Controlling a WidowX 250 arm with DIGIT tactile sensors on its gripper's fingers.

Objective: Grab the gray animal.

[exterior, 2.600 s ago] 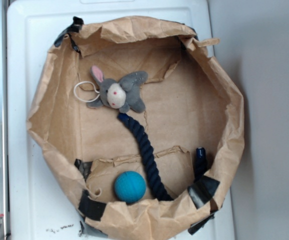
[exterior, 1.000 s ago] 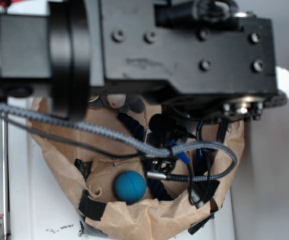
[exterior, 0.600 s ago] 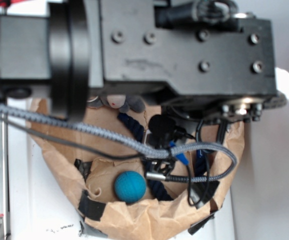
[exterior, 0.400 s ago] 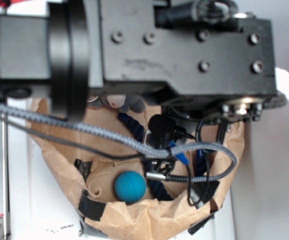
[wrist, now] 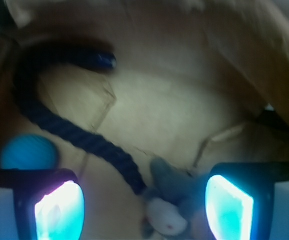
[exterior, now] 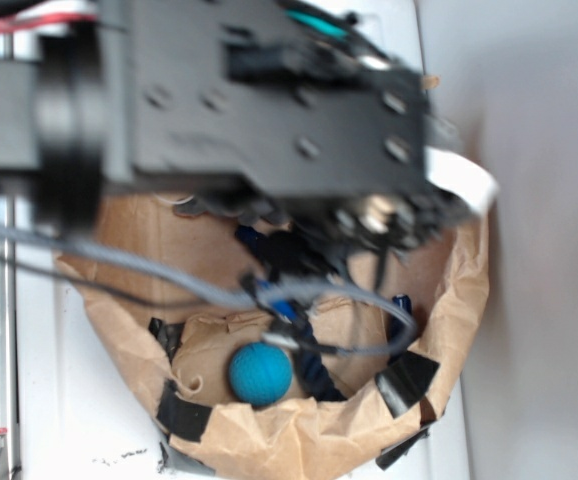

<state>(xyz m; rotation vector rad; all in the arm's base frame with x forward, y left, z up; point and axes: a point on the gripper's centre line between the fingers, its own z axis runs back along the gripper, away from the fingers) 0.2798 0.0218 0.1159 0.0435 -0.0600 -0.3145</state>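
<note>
- Exterior view: the arm (exterior: 239, 100), black and blurred, spans the upper half of the frame and hides most of the far part of the paper basin (exterior: 449, 300)
- Cables (exterior: 169, 280) run from the left edge across the basin to the arm's underside
- The basin, brown paper with crumpled walls and black tape at the near rim, sits on a white surface (exterior: 39, 380)
- Ball (exterior: 260, 373): teal, on the basin floor near the near wall, clear of the arm
- Rope (exterior: 314, 370): navy, partly visible just right of the ball, running up under the arm; whether it touches the ball I cannot tell
- Animal in this view: only a thin gray edge shows below the arm, too little to place exactly
- Wrist view: gripper (wrist: 144, 207) fingers stand apart, one pad (wrist: 59, 210) at lower left and the other at lower right, both glowing cyan-white
- Animal (wrist: 167, 210): gray body with pale face, lying on the paper floor between the two fingers, nearer the right one; contact with either finger cannot be confirmed
- Fingers are spread and clasp nothing
- In the wrist view the rope's end lies just beside the animal's left side; the rope curves away up and left across the floor
- The ball appears blurred at left in the wrist view, above the left finger, well apart from the animal
</note>
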